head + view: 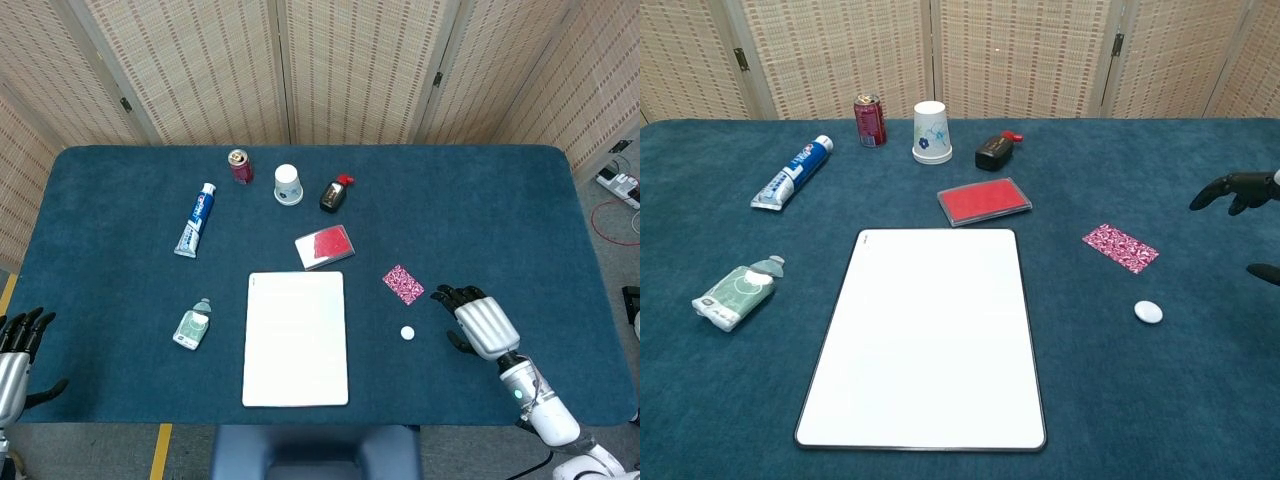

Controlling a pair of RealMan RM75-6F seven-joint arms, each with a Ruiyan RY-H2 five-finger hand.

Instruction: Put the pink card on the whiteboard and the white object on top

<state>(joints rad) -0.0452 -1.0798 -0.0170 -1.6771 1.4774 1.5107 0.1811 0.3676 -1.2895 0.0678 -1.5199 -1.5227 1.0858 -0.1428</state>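
Just right of the pink card [403,285], the right hand [483,323] hovers empty.

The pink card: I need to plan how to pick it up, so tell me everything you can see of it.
The pink card is a small flat rectangle with a busy magenta-and-white pattern, thin like paper or plastic. It lies flat on the blue table cloth, turned at an angle, right of the whiteboard and just beyond the small white object. Nothing touches it; the right hand hovers close by, empty.
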